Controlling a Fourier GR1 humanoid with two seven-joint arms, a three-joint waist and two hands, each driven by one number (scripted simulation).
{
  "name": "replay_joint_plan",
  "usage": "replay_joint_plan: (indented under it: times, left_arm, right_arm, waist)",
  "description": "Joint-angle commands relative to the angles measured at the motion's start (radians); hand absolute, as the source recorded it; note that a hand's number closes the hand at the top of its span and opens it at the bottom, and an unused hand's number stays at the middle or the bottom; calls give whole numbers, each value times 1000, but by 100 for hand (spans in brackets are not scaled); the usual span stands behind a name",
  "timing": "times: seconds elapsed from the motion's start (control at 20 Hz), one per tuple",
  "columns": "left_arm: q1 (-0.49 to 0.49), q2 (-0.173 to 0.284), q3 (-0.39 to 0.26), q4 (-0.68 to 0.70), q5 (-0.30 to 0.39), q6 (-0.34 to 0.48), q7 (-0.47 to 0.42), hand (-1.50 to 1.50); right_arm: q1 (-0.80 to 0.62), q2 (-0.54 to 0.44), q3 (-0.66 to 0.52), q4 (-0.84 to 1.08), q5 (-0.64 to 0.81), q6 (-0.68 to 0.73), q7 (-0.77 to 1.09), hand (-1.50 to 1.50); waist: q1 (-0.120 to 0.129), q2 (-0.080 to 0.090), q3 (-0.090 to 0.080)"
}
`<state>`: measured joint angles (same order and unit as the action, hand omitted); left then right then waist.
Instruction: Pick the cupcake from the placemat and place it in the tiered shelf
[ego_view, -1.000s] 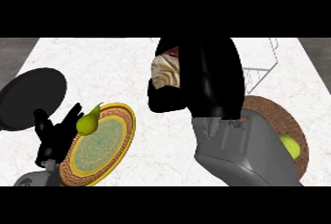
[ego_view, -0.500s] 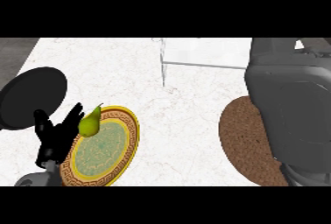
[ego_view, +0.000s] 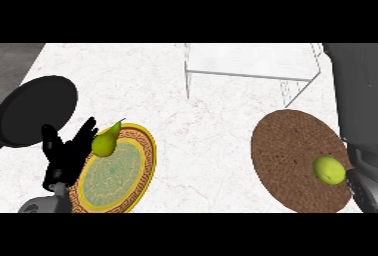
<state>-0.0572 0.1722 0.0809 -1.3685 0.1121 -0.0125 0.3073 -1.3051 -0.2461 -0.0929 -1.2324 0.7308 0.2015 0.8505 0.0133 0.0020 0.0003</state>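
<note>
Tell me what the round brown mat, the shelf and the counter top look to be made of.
Brown placemat: probably woven fibre or cork, matte, with a grainy speckled surface. Tiered shelf: likely thin metal wire framing with pale, see-through panels. Counter top: looks like polished marble, white with faint grey veins.

Green pear (ego_view: 105, 143) on patterned plate (ego_view: 140, 172), black pan (ego_view: 37, 110) (left edge), yellow-green fruit (ego_view: 329, 169)

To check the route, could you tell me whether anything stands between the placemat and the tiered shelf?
Nothing visible does: only bare counter separates the placemat from the tiered shelf. The cupcake itself is not in view.
</note>
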Motion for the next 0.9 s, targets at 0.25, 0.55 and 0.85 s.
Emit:
replay_joint_plan:
  times: [0.25, 0.55, 0.85]
  left_arm:
    - [56, -25, -14, 8, -13, -9, -45, 0]
    - [34, 0, 0, -1, -14, -17, -30, 0]
    - [-42, -42, -16, 21, -27, 28, 18, 0]
  right_arm:
    - [-45, -45, 2, 293, 32, -51, -213, 150]
    - [-72, -64, -34, 529, 71, -204, -368, 150]
    - [-159, -74, -52, 667, 88, -254, -421, 150]
  waist:
    - [9, 2, -1]
    - [23, 9, -1]
    - [20, 10, -1]
